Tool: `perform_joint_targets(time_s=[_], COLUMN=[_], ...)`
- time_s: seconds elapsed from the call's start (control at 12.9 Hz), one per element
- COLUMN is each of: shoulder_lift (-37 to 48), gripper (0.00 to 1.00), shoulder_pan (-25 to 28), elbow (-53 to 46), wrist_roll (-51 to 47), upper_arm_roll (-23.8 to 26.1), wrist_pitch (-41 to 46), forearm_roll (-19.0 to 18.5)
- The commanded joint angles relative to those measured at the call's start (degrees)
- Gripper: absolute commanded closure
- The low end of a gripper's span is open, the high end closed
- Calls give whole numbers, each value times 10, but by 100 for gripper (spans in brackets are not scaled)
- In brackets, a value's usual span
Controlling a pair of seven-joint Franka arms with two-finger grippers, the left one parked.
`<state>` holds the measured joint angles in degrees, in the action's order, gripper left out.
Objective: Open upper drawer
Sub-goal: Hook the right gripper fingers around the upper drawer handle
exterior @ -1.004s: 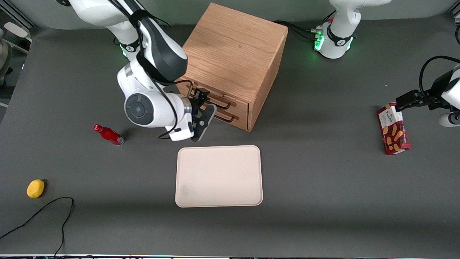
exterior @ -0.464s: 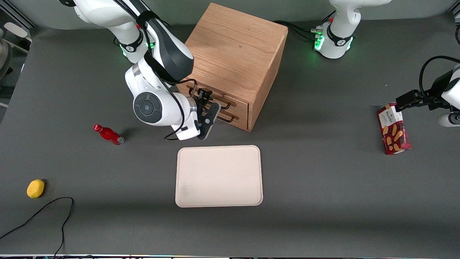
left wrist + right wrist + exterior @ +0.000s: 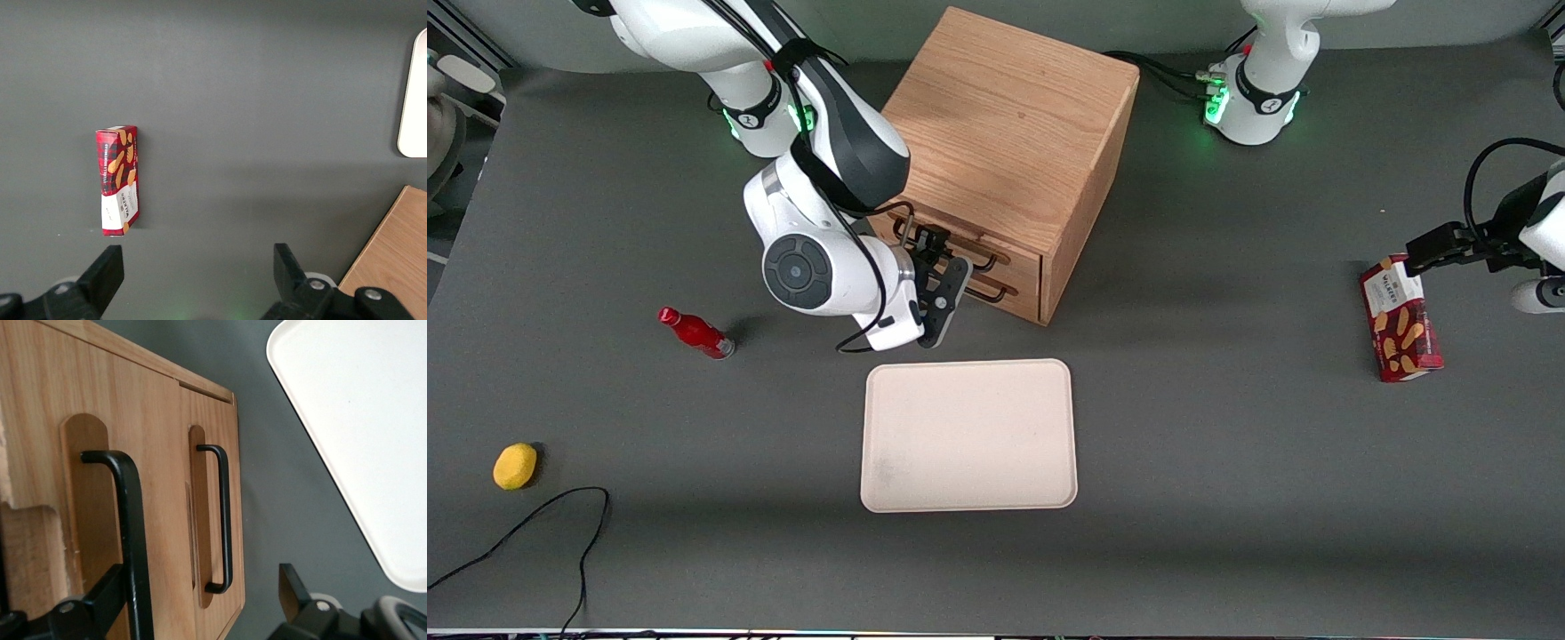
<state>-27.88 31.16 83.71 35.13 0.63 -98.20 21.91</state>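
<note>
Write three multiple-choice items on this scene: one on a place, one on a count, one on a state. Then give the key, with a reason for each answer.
1. Where is the hand?
A on the tray
B at the handle of the upper drawer
C over the bottle

2. How many black bar handles does the front of the cabinet carry?
A one
B two
C three

3. The upper drawer is:
A shut
B pulled halfway out
C taken out

Key: B, the open fingers stand either side of that bar; B, the right wrist view shows two bars; A, its front sits flush with the cabinet.
</note>
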Motion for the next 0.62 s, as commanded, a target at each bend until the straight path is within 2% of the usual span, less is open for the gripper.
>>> perform_joint_targets(time_s=[0.0,0.54], shoulder_lift=[9,8], gripper=[0,0], shoulder_pan=[15,7], elbow=[22,20], wrist_roll=[20,40], upper_arm_roll=[-5,-10], wrist_pitch=[-21,-32], forearm_roll=[-8,-7])
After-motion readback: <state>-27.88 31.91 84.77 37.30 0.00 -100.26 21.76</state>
